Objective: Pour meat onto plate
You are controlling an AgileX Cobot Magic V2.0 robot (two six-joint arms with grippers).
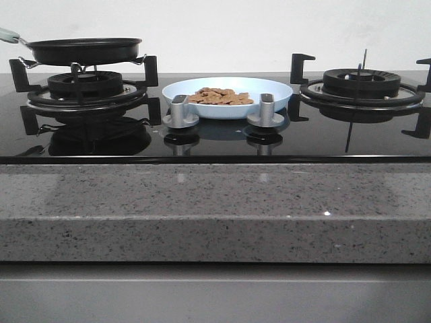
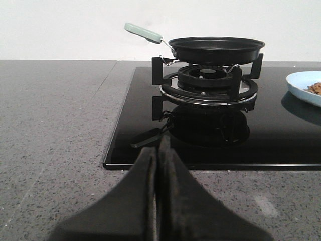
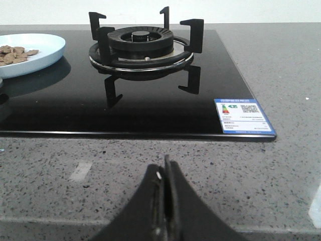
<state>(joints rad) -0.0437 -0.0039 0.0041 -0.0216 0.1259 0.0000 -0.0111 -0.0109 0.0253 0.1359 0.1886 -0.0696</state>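
The pale-blue plate (image 1: 227, 96) rests on the black glass hob between the two burners, and the meat (image 1: 220, 97) lies on it as a loose pile of small light-brown pieces. An edge of the plate (image 2: 304, 86) with some meat (image 2: 316, 89) shows in the left wrist view, and the plate (image 3: 31, 52) with meat (image 3: 15, 54) also shows in the right wrist view. My left gripper (image 2: 158, 145) is shut and empty over the grey counter, short of the hob's front edge. My right gripper (image 3: 164, 168) is likewise shut and empty over the counter. Neither gripper appears in the front view.
A black frying pan (image 1: 84, 50) with a pale-green handle (image 2: 143, 32) sits on the left burner (image 1: 84, 87). The right burner (image 1: 361, 84) carries nothing. Two metal knobs (image 1: 180, 112) (image 1: 266, 111) stand in front of the plate. A label (image 3: 243, 116) marks the hob's corner.
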